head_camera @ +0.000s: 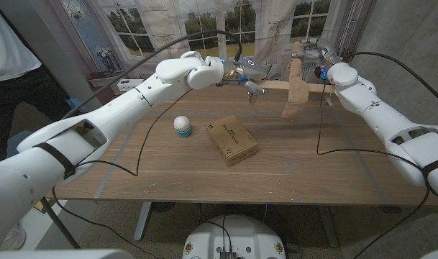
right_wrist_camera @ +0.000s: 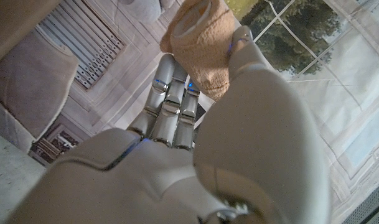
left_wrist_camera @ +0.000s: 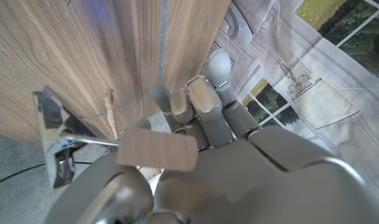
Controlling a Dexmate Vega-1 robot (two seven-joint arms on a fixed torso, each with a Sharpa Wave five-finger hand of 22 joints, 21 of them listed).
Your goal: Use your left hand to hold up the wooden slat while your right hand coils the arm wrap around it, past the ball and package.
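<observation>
The wooden slat (head_camera: 290, 85) is held aloft over the far side of the surface (head_camera: 312, 165), its left end gripped by the left hand (head_camera: 236, 72); stiff and light, it seems. The soft, stretchy arm wrap (head_camera: 296, 97) hangs from it, its roll clasped in the right hand (head_camera: 316, 56). The package (head_camera: 231, 139) and ball (head_camera: 183, 126) lie nearer.

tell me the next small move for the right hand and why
Probably carry the wrap roll over the wooden slat for another turn. The left hand holds the slat up above the table, and a tan strip already hangs from it below the right hand.
</observation>
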